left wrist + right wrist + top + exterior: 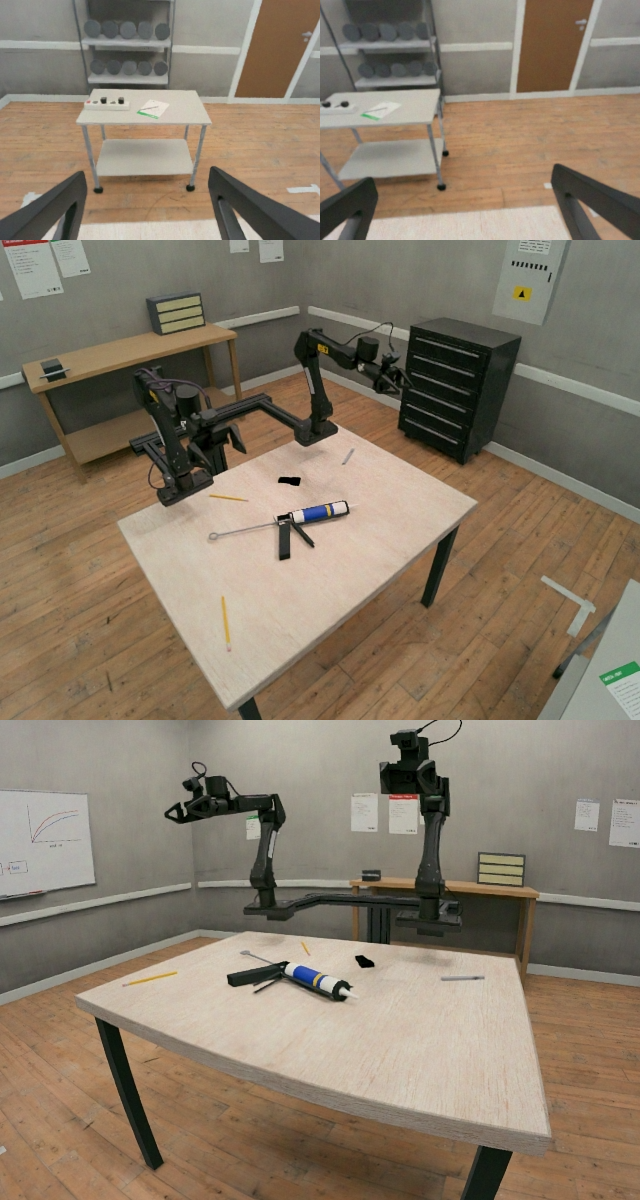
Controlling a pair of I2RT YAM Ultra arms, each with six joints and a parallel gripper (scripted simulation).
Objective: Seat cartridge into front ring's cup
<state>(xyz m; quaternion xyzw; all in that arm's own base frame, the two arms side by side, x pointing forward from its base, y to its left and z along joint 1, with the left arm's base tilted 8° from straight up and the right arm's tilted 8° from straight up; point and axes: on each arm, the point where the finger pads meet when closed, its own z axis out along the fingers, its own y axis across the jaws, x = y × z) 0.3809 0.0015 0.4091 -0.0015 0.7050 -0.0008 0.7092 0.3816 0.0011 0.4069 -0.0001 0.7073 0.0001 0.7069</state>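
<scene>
The sealant gun (284,542) (253,975) lies on its side on the table (361,570) (413,1050). The blue and white cartridge (313,513) (306,974) lies in it, with its white nozzle (354,505) (351,994) through the black front ring (339,990). No clear gap shows at the ring, but its cup's inside is hidden. The thin plunger rod (242,530) (258,958) sticks out behind the handle. My left gripper (404,388) (406,779) (148,177) is open and empty, raised well away from the gun. My right gripper (226,461) (172,817) (467,178) is open and empty, also raised.
A small black piece (289,480) (364,961) lies between the gun and the arm bases. One pencil (227,497) (306,948) lies near the right arm's base, another pencil (225,622) (149,979) beyond the gun's handle. A grey pen (348,456) (462,977) lies near the left arm's base.
</scene>
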